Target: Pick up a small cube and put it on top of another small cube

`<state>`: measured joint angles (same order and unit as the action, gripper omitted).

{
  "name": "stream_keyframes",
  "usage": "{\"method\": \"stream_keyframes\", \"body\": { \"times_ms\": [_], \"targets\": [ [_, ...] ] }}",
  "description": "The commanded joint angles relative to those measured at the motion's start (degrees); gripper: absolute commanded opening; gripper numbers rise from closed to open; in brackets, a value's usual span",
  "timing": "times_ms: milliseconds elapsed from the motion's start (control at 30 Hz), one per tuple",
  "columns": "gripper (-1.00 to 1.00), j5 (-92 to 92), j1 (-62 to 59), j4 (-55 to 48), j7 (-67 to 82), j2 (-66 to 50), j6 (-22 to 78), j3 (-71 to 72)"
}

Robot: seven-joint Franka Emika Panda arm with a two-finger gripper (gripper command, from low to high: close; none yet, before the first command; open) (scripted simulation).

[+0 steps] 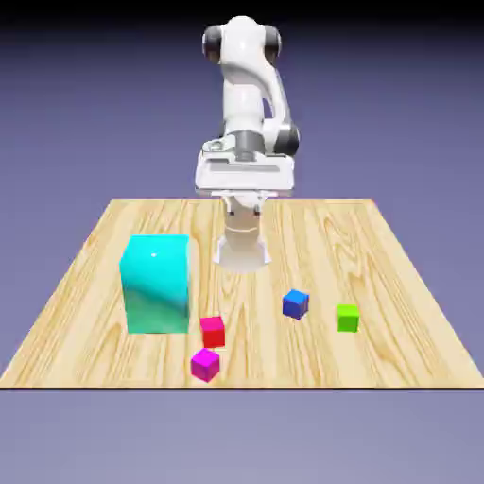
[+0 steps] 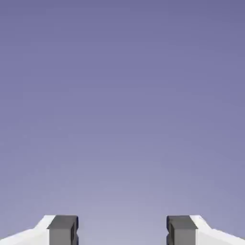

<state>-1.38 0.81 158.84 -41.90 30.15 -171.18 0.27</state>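
Note:
The small cube, tiny and magenta-pink (image 1: pixel 204 364), lies near the table's front edge. The other small cube, blue (image 1: pixel 296 303), sits farther back and toward the exterior view's right. My gripper (image 1: pixel 248 200) hangs high above the back of the table, well away from both cubes. In the hand view the gripper (image 2: pixel 122 232) is open: its two grey fingertips (image 2: pixel 63 229) stand wide apart with nothing between them. That view holds only the blue-violet backdrop, so neither cube appears in it.
A small red cube (image 1: pixel 213 331) sits just behind the magenta one. A big cyan block (image 1: pixel 156 284) stands to the exterior view's left of them. A small green cube (image 1: pixel 348 318) lies right of the blue cube. The wooden table (image 1: pixel 85 312) ends close in front of the magenta cube.

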Motion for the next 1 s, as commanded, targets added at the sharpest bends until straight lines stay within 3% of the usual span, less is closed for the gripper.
{"method": "stream_keyframes", "body": {
  "times_ms": [0,967],
  "targets": [
    [0.00,-1.1,0.1,-1.8,0.5,-2.1,2.3,0.2],
    [0.00,-34.3,2.9,-53.7,13.8,-62.3,70.3,6.8]
  ]
}}
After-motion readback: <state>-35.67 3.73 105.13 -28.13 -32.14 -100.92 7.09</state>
